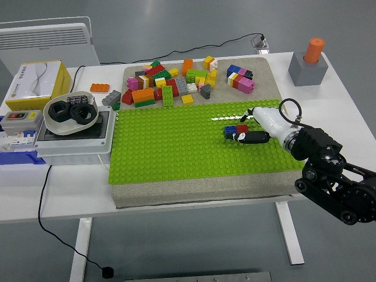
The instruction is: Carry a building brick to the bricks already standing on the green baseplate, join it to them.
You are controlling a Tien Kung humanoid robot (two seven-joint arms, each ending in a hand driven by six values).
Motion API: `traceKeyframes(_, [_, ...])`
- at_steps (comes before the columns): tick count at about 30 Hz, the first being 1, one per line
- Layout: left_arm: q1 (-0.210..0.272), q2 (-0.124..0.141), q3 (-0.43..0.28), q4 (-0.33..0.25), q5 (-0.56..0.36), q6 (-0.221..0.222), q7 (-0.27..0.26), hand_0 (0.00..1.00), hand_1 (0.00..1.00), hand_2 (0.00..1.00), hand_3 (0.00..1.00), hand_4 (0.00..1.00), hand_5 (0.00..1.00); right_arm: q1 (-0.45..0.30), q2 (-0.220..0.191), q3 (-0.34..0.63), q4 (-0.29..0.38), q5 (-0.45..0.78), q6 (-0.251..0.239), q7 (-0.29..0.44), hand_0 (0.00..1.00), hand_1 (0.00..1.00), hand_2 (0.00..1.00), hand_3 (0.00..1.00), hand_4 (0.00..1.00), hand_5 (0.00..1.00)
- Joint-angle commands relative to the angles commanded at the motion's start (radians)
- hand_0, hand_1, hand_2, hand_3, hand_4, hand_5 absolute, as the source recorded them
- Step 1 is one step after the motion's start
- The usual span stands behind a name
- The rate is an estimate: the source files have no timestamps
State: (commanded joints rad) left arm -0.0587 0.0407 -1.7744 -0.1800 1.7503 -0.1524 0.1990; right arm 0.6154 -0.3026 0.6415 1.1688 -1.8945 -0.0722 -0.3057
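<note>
No legible writing: print on the yellow box (36, 80) at far left is too small to read. Blue brick (230, 132) and red brick (242, 128) stand joined on the green baseplate (176, 147), right of centre. Right hand (254, 130) lies against their right side, a dark finger touching the red brick; grip state cannot be told. Loose bricks (176, 82) are heaped behind the baseplate.
</note>
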Motion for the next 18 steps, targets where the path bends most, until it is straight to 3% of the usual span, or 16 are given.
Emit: traceKeyframes(18, [0.001, -0.002, -0.003, 0.0, 0.013, -0.001, 0.004, 0.768, 0.759, 0.794, 0.85, 0.954, 0.88, 0.026, 0.023, -0.052, -0.07, 0.002, 0.008, -0.001, 0.894, 0.83, 0.861, 0.651, 0.884, 0.83])
